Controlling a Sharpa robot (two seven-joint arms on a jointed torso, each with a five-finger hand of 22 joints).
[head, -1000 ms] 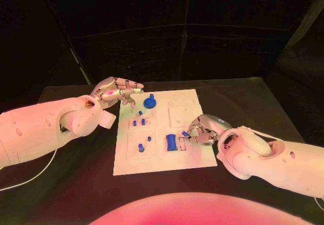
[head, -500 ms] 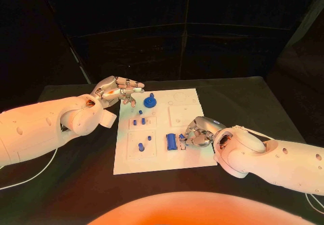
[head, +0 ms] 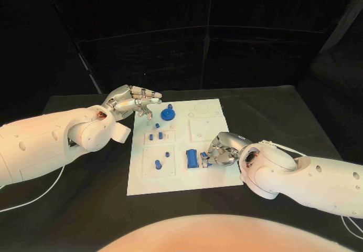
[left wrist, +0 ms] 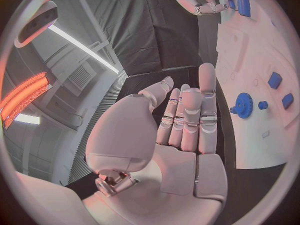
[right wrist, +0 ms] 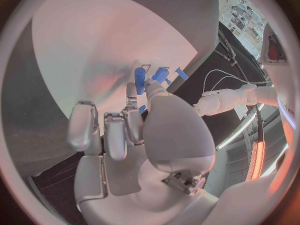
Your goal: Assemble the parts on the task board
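White task board (head: 181,173) on the black table (head: 287,113), right hand (head: 222,149) pinching a small blue part (head: 205,160) beside a blue block (head: 192,158), left hand (head: 130,101) empty, fingers loosely spread, near blue gear (head: 168,114)

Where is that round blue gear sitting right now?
In the head view, the blue gear sits at the far end of the white board, just beside the left hand.

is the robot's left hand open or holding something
Open. The left hand holds nothing: its fingers lie straight, beside the task board.
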